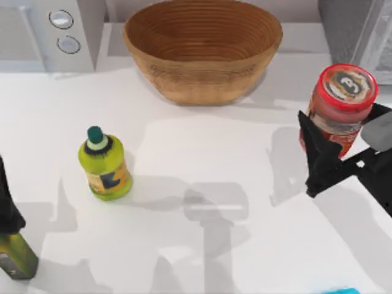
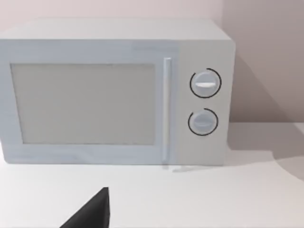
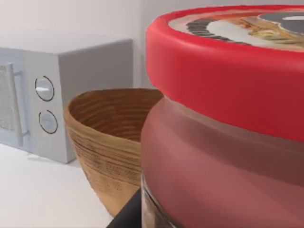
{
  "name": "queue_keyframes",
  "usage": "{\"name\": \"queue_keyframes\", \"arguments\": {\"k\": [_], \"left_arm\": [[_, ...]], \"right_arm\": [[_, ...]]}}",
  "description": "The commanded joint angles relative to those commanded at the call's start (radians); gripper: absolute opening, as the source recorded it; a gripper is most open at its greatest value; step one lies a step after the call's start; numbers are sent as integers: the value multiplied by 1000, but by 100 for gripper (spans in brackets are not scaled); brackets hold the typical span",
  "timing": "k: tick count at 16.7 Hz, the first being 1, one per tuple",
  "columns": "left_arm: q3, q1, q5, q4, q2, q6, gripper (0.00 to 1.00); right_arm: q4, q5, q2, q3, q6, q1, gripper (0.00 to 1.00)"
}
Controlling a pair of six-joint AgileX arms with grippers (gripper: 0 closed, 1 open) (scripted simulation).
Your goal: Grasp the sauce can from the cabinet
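Sauce can: the sauce can (image 1: 343, 104) is sitting at the right side of the tabletop (image 1: 202, 159), right of the basket (image 1: 202, 49), and looks lifted rather than standing, though I cannot tell for sure
Right hand: the right hand (image 1: 343, 156) is reaching in from the right edge with its dark fingers (image 1: 318, 153) straddling the lower body of the can; it seems to be clenching the can, with the red lid (image 3: 223, 76) looming close in the right wrist view
Left hand: the left hand (image 1: 9, 208) is idling at the left edge, well apart from the work; whether it is released I cannot tell
Step in hand: judging by the grip, the can is being carried clear; keeping it upright and squeezing evenly below the lid should be stopping it from slipping
Edges: the can is hanging near the right rim of the tabletop, beside a grey panel (image 1: 361, 30) at the back corner, so drifting rightward is risky
Open room: the broad bare stretch between the can and the yellow-green bottle (image 1: 105, 162) is offering the safest path; the basket and the microwave (image 2: 114, 90) are crowding the back
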Motion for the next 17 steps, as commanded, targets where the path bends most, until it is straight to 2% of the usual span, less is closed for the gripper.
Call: {"name": "queue_keyframes", "arguments": {"k": [4, 8, 11, 17], "left_arm": [[0, 0, 0, 0, 0, 0, 100], [0, 0, 0, 0, 0, 0, 100], [0, 0, 0, 0, 0, 0, 100], [0, 0, 0, 0, 0, 0, 100]], "right_arm": [[310, 6, 379, 62, 2, 133, 0], [511, 10, 636, 92, 6, 227, 0], [575, 12, 721, 99, 9, 260, 0], [577, 10, 731, 98, 11, 260, 0]]}}
